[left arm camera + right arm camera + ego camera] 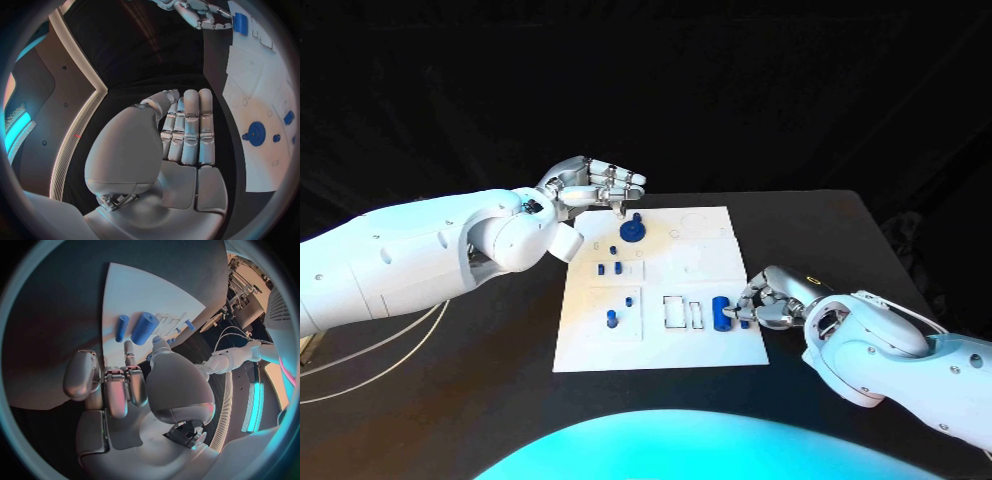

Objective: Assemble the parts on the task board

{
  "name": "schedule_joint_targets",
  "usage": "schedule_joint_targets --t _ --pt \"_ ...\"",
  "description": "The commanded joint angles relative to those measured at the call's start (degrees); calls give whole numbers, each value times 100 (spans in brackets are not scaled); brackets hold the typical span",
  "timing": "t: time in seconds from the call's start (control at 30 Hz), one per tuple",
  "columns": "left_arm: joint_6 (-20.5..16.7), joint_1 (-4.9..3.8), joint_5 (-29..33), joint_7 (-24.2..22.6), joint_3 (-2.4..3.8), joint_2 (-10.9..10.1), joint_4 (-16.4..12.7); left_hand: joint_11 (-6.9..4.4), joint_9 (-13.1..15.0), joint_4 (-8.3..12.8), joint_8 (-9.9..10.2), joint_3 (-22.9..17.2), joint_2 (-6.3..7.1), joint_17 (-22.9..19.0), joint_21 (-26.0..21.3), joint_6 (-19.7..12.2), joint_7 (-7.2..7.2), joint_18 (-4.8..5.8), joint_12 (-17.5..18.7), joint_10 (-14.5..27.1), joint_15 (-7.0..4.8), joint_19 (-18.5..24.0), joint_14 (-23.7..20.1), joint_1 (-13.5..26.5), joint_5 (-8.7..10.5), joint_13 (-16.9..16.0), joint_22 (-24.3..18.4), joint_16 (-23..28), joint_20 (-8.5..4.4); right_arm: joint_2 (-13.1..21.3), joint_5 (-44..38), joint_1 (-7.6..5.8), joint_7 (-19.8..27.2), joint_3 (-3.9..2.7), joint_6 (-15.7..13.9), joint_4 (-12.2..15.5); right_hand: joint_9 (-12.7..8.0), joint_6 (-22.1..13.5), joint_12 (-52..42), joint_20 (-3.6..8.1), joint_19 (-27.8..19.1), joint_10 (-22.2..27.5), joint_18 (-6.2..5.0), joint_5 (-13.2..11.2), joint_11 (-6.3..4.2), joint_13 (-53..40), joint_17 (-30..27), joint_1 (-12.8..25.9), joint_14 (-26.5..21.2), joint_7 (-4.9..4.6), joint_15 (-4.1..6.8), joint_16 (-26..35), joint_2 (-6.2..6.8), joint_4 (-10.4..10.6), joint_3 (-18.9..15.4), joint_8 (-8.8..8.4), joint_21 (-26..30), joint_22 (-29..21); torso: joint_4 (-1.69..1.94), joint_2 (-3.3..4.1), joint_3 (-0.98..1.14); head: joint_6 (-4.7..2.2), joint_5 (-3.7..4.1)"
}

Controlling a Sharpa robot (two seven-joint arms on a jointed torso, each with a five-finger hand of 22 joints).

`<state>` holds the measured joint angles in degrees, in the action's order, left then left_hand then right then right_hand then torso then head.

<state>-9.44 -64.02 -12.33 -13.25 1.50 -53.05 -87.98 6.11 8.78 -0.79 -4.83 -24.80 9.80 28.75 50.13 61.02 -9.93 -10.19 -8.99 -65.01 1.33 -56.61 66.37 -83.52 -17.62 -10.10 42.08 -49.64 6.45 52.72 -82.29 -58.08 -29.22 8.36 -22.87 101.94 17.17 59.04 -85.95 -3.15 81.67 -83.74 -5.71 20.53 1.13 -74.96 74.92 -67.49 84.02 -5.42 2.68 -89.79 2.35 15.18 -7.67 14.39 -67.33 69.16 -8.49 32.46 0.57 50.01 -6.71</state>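
Observation:
The white task board point(678, 345) lies in the middle of the table. A blue round part point(632, 230) with a peg sits near its far left corner, beside my left hand point(596, 185), which hovers there holding nothing. In the left wrist view that hand point(184, 132) has its fingers straight and side by side, with the round part point(255, 133) off to one side. My right hand point(769, 298) is at the board's right edge, fingers curled, close beside a thick blue cylinder point(720, 312). From the right wrist, the cylinder point(144, 327) and a thinner blue piece point(121, 327) lie just beyond my fingertips point(128, 347).
Several small blue pieces stand in the board's left half, two point(609, 268) near the middle and two point(612, 318) nearer the front. Empty outlined slots point(675, 310) lie left of the cylinder. Bare black table point(473, 360) surrounds the board.

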Motion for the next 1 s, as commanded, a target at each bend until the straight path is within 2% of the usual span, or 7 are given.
schedule_joint_targets --t 0.03,0.13,0.37,0.53,0.73,1.0 --pt "94 -5 41 -42 4 4 -14 -6 -6 -6 0 23 -50 -6 -32 -30 -3 -41 -32 52 -1 41 -41 -9 -8 -6 -6 34 -18 -88 -230 44 -162 -1 -138 -67 23 -34 -10 10 43 -264 66 36 -17 -924 1508 -27 598 4 24 -21 -28 42 -23 26 -23 39 -3 0 3 -1 -6" --pt "95 -5 41 -42 4 -1 -15 -6 -6 -6 0 23 -50 -6 -32 -30 -3 -41 -32 52 -1 41 -41 -9 -8 -6 -6 34 -18 -159 -287 73 -161 -1 -158 -106 29 -36 -17 10 55 -271 74 43 -17 -936 1508 -35 598 5 24 -21 -29 47 -27 29 -56 70 -13 -2 7 -1 -29" --pt "94 -5 41 -38 4 -8 -15 -6 -6 -6 0 23 -50 -6 -32 -30 -3 -41 -32 52 -1 41 -41 -9 -8 -6 -6 34 -18 -290 -338 96 -153 -1 -140 -178 46 -38 -33 11 59 -286 75 57 -19 -962 1508 -54 598 6 25 -21 -37 60 -39 37 -63 79 -12 1 6 -1 -33" --pt "99 -5 41 -34 4 -10 -21 -6 -6 -6 0 23 -50 -6 -32 -30 -3 -41 -32 52 -1 41 -41 -9 -8 -6 -6 34 -18 -402 -348 138 -162 -1 55 -292 57 -37 -39 12 59 -292 75 63 -20 -973 1508 -71 598 8 26 -21 -42 65 -45 44 -61 79 0 8 6 -1 -44" --pt "102 -5 56 -33 4 -26 -27 -2 -10 -20 0 37 -68 -7 -38 -39 -4 -39 -40 70 5 46 -43 17 -10 -9 -8 35 -11 -509 -355 256 -187 -2 271 -428 94 -51 -33 13 75 -287 84 89 -20 -973 1508 -147 598 8 26 -21 -56 64 -61 58 -105 126 -3 11 8 -1 -102" --pt "115 -5 63 -20 4 -44 -38 -2 -10 -24 0 40 -72 -7 -40 -40 -4 -39 -41 73 7 47 -44 23 -10 -10 -9 35 -10 -629 -396 313 -220 -2 378 -589 125 -73 -24 12 71 -279 82 98 -17 -968 1508 -223 598 5 24 -21 -58 50 -79 67 -96 126 -4 4 2 -1 -125"
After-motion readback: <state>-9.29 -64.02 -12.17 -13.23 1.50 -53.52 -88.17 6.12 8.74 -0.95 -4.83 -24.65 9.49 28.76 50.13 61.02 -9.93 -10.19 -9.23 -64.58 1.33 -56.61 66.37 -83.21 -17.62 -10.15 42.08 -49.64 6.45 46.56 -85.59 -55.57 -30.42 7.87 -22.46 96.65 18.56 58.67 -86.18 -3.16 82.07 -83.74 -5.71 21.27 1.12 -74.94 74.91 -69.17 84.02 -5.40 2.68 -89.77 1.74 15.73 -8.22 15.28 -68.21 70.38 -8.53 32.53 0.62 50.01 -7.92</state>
